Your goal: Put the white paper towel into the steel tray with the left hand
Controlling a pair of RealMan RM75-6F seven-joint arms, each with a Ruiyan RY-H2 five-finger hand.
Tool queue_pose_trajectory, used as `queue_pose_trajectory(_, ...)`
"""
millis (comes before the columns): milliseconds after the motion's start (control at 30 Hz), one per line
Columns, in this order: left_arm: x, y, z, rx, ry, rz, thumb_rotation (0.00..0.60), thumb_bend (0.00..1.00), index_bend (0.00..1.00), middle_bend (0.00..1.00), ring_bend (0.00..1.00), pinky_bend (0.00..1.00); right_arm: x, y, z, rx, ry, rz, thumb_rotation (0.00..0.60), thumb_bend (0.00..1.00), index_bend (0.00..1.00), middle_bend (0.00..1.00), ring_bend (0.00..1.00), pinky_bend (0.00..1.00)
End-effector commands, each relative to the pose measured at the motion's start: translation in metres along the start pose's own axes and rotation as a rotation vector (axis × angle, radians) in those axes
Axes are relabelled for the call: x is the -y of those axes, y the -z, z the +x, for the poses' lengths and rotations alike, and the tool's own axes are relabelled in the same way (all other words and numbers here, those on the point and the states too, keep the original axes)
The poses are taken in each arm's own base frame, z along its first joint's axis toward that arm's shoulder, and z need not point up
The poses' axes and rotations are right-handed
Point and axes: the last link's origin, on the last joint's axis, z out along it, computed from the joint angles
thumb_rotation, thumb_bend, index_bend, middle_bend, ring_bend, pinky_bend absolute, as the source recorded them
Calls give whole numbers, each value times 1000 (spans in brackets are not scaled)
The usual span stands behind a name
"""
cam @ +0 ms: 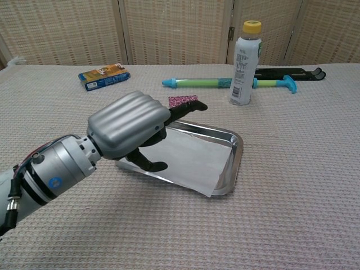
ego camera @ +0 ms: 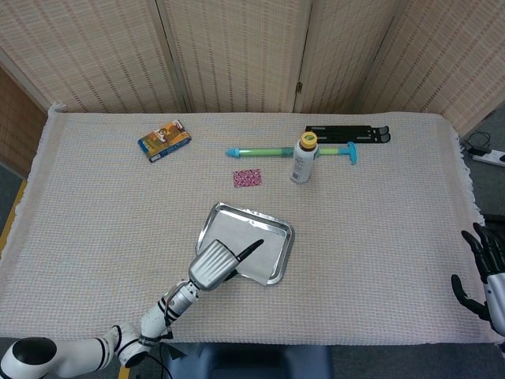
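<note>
The white paper towel (cam: 194,160) (ego camera: 251,251) lies flat inside the steel tray (cam: 237,151) (ego camera: 287,236), with one corner hanging over the tray's near rim. My left hand (cam: 130,127) (ego camera: 214,264) hovers over the tray's near-left corner. Its fingers are spread, one dark finger reaching out over the tray, and it holds nothing. My right hand (ego camera: 482,272) hovers at the table's right edge with fingers apart and empty, seen only in the head view.
A white bottle with a yellow cap (ego camera: 301,159) (cam: 242,57) stands behind the tray, in front of a green and blue stick (cam: 225,83) and a black bar (ego camera: 348,134). A pink packet (ego camera: 247,178) and a snack box (ego camera: 164,140) lie farther left.
</note>
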Motion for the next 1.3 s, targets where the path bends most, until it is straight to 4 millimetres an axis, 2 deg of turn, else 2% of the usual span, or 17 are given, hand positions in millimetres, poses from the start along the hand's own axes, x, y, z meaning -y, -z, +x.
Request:
queue_pose_trajectory(33,7,9,6,7,2,17,600,252,172,1000,1000,1000,-1,0,1,-1,-1,2,600,508,0,0,0,0)
queue_pose_trajectory(67,9,14,8,15,6,24,600,329,201,1000,1000,1000,-1,0,1,-1,-1,2,600,508,0,0,0,0)
queue_pose_trajectory(167,9,33,13,81,67,38,600,693,271,1000,1000,1000,-1,-1,-1,5,0,5,600,508,0,0,0,0)
queue_pose_trajectory(200,7,38,15,106,84,35,600,785,278,1000,1000,1000,0,-1,-1,6,1,6,600,508,0,0,0,0)
queue_pose_trajectory(300,-1,51,19,179,106,15,600,906,276,1000,1000,1000,3,-1,-4,11,2,15,600,507,0,0,0,0)
queue_pose_trajectory(400,-6,55,19,249,157,41,600,935,275,1000,1000,1000,6,1,-5,12,3,25,600,507,0,0,0,0)
queue_pose_trajectory(567,-10,48,14,339,215,83,600,974,263,1000,1000,1000,8,3,-6,17,-2,28,600,508,0,0,0,0)
queue_pose_trajectory(867,-19,35,0,334,189,86,600,979,243,1000,1000,1000,6,2,-4,16,-13,27,600,508,0,0,0,0)
queue_pose_trajectory(1300,-25,34,-12,355,160,68,600,980,253,1000,1000,1000,6,2,-4,22,-21,29,600,507,0,0,0,0)
